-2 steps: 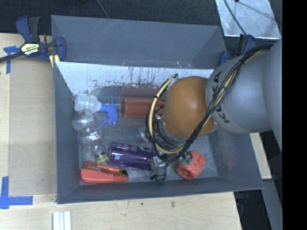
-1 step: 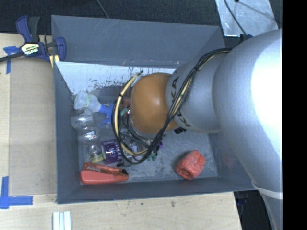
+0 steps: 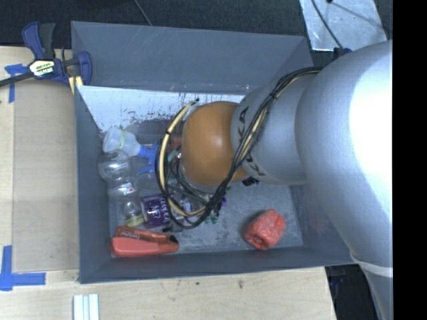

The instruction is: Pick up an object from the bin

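Here, end effector point(image 3: 189, 205) beside purple packet point(image 3: 155, 210)

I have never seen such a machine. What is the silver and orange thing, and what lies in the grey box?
One camera looks down from above. The silver robot arm reaches in from the right; the orange dome cover with cables belongs to its wrist. Under it the end effector hangs in the grey metal bin, left of centre; whether it grips anything is hidden. Nearby lie a small purple object, clear plastic bottles and an orange-red flat tool. A red lumpy object lies apart, rightward.
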Available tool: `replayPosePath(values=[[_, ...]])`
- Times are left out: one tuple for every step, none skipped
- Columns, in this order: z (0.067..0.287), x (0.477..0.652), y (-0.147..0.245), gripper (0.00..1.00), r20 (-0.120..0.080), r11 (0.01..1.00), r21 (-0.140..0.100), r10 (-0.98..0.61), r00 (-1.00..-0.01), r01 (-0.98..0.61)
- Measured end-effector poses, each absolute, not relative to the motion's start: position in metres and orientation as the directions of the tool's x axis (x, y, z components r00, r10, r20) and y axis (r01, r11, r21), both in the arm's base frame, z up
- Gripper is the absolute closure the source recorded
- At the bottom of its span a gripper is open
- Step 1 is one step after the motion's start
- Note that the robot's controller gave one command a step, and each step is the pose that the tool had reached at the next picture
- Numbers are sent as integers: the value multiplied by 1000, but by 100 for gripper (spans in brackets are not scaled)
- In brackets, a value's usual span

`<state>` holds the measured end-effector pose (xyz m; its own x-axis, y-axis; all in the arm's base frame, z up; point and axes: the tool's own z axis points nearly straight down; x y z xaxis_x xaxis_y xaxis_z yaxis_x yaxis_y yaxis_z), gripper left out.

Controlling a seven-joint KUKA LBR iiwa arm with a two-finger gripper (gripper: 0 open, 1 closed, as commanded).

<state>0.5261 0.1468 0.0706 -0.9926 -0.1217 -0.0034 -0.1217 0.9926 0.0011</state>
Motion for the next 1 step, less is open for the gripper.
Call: replayPosePath(values=[[203, 543, 151, 100, -2, 989, 0, -150, -989, -150]])
